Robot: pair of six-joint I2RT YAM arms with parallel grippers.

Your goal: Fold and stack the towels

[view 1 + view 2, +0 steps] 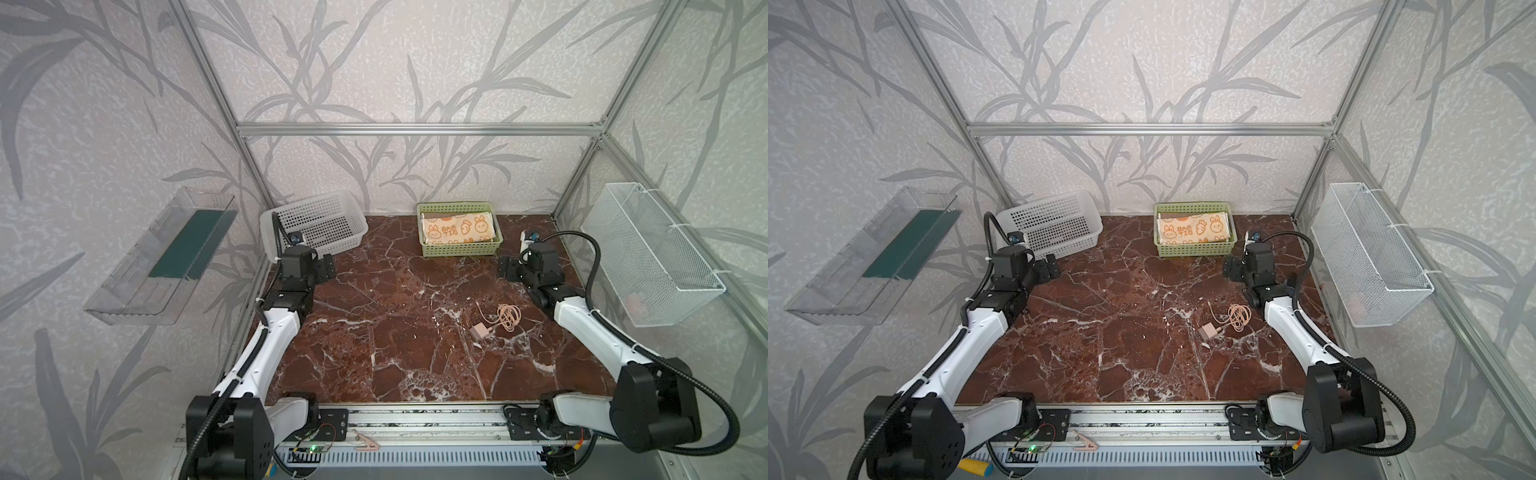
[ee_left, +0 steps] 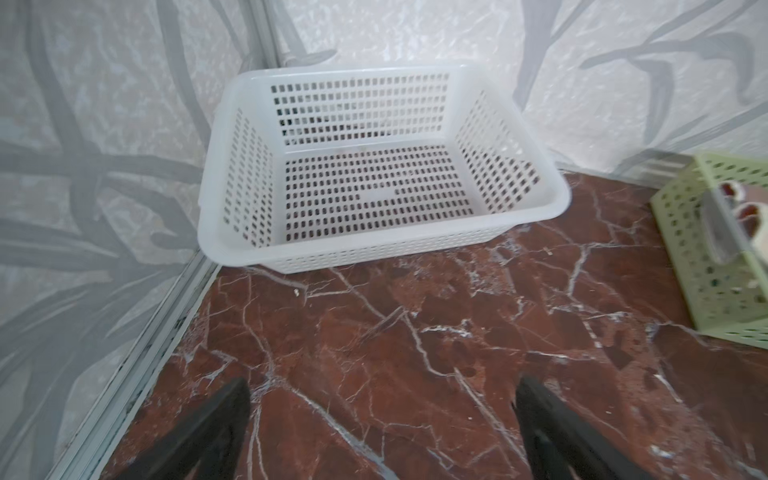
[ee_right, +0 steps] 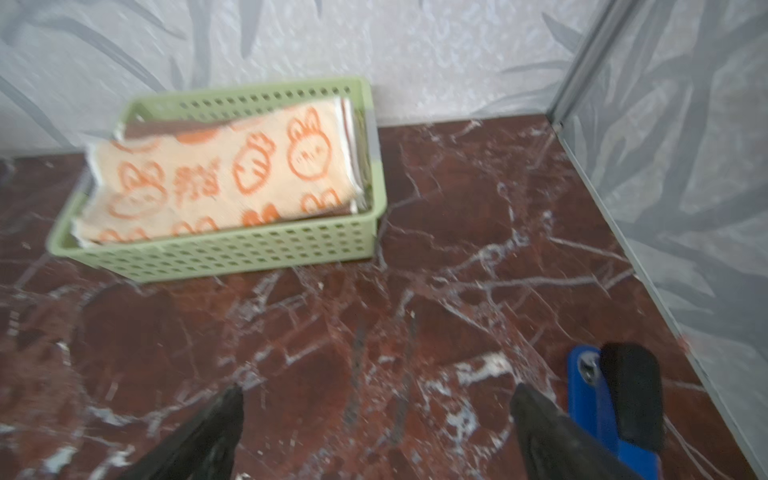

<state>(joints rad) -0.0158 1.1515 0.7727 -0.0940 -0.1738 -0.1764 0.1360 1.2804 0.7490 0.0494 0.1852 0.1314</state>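
A dark red marble table [image 1: 395,340] seen from above, with two robot arms reaching in from the near edge. The green basket [image 1: 459,250] stands at the back of the table and holds the towels [image 1: 457,228]. They lie folded in a flat stack, with an orange-bunny print on top. In the right wrist view, edges of more cloths show under it along one side.

The white basket [image 2: 232,174], to the left of the green basket, is empty. No loose towel shows anywhere on the table, so the folding and stacking looks finished, or very nearly.

The left claw [image 1: 328,266] hovers well to the left of the green basket, jaws spread wide and gripping nothing. The right claw [image 1: 509,268], just right of the green basket, is likewise spread and empty. A small charger with a coiled cable [image 1: 498,320] lies in front of the green basket, well apart.
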